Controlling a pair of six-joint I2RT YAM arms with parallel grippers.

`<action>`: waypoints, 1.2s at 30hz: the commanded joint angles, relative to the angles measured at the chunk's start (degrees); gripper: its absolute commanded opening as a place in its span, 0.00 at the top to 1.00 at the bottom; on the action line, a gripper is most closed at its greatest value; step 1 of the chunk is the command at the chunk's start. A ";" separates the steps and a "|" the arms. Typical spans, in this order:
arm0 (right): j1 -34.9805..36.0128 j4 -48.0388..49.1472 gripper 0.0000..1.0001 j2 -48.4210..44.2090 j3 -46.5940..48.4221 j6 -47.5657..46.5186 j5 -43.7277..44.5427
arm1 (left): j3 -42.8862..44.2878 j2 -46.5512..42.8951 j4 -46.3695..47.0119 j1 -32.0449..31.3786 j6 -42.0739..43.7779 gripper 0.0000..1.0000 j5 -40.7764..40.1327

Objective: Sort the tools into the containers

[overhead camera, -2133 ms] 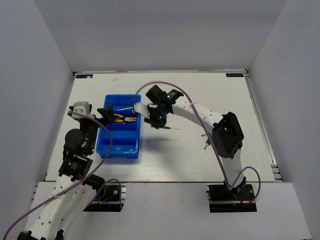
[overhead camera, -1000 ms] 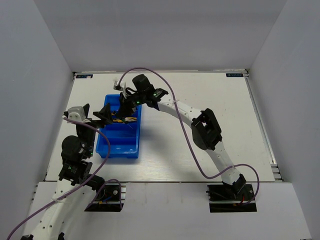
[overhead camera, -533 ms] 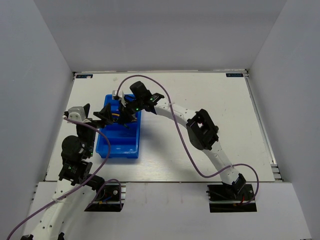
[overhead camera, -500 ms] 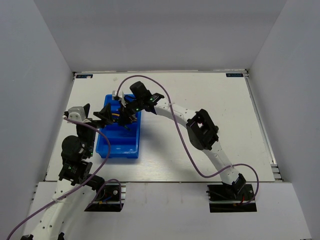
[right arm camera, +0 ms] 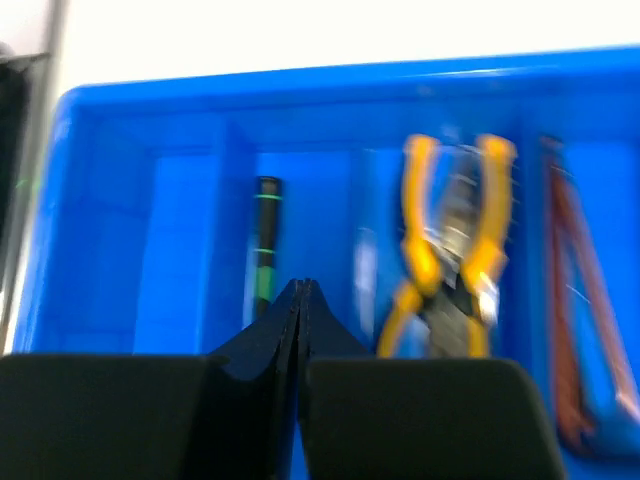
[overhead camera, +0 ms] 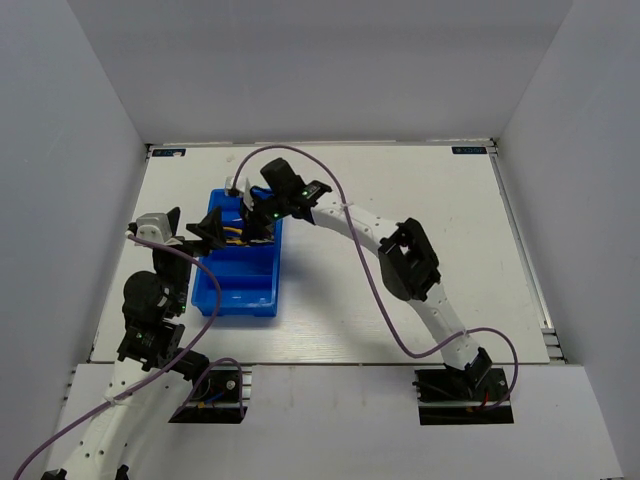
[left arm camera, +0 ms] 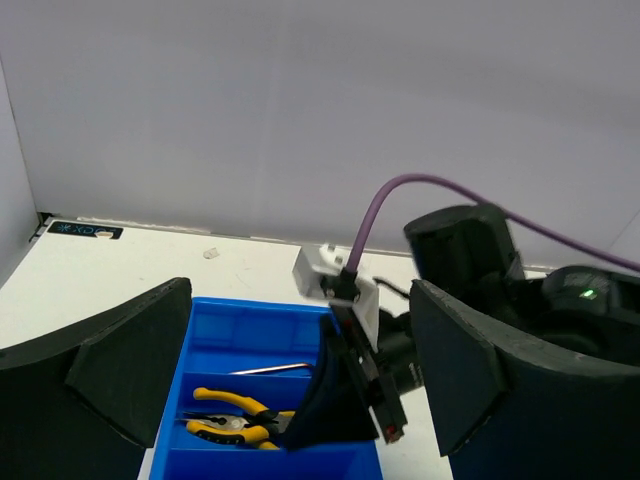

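The blue bin stands at the left of the table. My right gripper hangs over its far half, jaws shut with nothing showing between them. Below it in the right wrist view lie a green-and-black screwdriver and yellow-handled pliers in one compartment of the bin, and thin dark hex keys in the next. My left gripper is open and empty at the bin's left rim. In the left wrist view it frames the pliers, a hex key and the right gripper.
The right arm's purple cable arcs over the table behind the bin. Grey walls close in the table on three sides. The white tabletop stretches to the right of the bin.
My right gripper moved left from the table's middle to over the bin. The thin tool it carried two seconds ago no longer shows in its jaws. The left arm barely moved.
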 commanded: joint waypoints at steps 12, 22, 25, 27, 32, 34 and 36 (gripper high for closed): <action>-14.75 -11.37 0.75 -27.34 -15.28 8.31 58.48 | 5.49 14.30 -2.89 0.28 2.14 1.00 27.51; -28.57 -31.50 0.79 -47.91 -38.91 19.99 47.52 | 9.02 22.75 -5.01 0.28 1.70 0.34 36.43; -30.77 -37.03 1.00 -50.13 -42.88 24.65 43.39 | 9.01 22.75 -4.49 0.28 1.70 0.34 37.21; -31.56 -38.80 1.00 -49.87 -45.00 26.50 41.18 | 9.01 23.53 -4.48 0.28 1.70 0.35 39.40; -33.84 -33.63 0.61 -53.73 -51.23 22.74 45.46 | 10.94 28.45 -5.62 -0.25 1.70 1.00 43.71; -34.72 -33.27 0.36 -54.09 -50.98 18.18 45.29 | 12.17 33.63 -6.23 -0.95 1.70 1.00 47.03; -35.68 -31.35 0.22 -57.05 -53.42 15.61 43.98 | 16.47 39.07 -7.37 -1.73 1.70 0.98 50.03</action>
